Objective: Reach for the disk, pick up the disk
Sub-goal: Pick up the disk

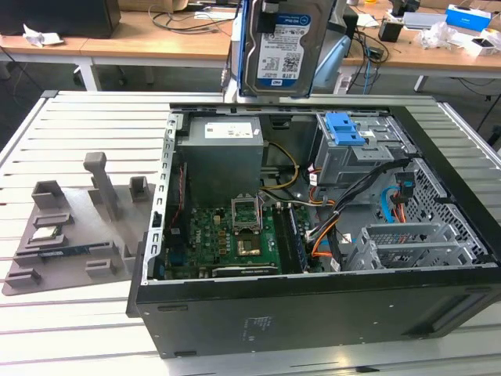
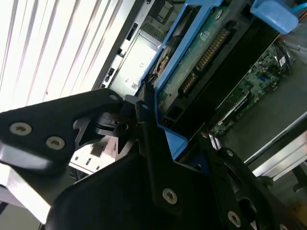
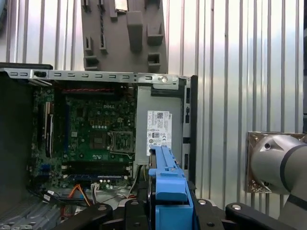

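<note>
Claw pinches the disk by its blue side rails, probably the firmest edges to clamp, holding it on edge well above the open computer case on the table, so pick-up looks done.

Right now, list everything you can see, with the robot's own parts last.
disk: one, silver with blue rails, held upright above the case's far edge
computer case: one, black, open, on the table
motherboard: one, green, inside the case
power supply: one, grey, inside the case
drive cage: one, grey with a blue latch, inside the case
fixture tray: one, grey, at the exterior view's left
processor chip: one, silver, on the tray
table: one, white, slatted
arm: one, silver joint
jaws: black, shut on the disk's blue rails
</note>
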`<action>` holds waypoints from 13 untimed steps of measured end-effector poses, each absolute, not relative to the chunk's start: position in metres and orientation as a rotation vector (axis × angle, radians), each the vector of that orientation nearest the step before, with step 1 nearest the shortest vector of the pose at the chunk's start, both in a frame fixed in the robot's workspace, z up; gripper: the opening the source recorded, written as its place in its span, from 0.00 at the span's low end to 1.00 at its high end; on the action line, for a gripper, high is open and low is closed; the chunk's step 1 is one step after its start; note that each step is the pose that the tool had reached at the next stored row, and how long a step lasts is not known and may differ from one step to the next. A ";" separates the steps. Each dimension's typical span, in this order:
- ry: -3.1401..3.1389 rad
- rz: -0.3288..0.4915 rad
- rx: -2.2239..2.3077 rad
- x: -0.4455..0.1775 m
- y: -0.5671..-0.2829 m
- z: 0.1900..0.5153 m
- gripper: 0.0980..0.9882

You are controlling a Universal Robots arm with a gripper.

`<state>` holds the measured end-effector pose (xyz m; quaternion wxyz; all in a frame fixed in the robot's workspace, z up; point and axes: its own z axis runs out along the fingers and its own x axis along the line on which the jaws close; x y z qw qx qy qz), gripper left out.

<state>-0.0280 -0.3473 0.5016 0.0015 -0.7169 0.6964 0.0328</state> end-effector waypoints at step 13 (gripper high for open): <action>2.173 0.134 -2.236 -0.007 -0.356 0.476 0.31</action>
